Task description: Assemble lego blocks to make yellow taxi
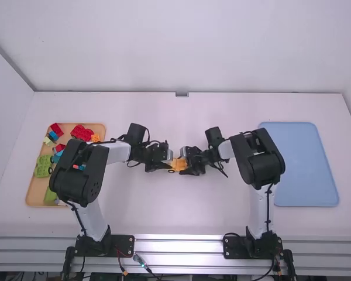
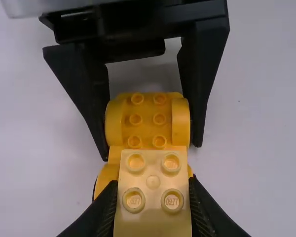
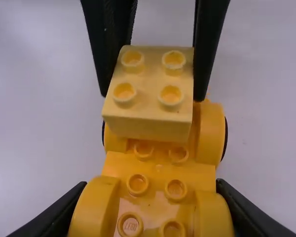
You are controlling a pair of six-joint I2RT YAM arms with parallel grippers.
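Over the table's middle [image 1: 178, 216], the left gripper [image 2: 153, 190] is closed to just the width of a pale yellow block [image 3: 148, 101], pinching two opposite sides; the studs stay uncovered, and that grip presumably leaves the underside free for joining. Beneath the block lies one end of the orange-yellow car base [image 3: 159, 170]. Whether the two are locked together cannot be told. The right gripper [image 3: 152, 186], parted to the base's width, clasps the fenders at its other end, likely to brace it against a downward push while keeping fingers away from the join. Spare blocks [image 1: 82, 132] sit in the orange tray [image 1: 34, 190].
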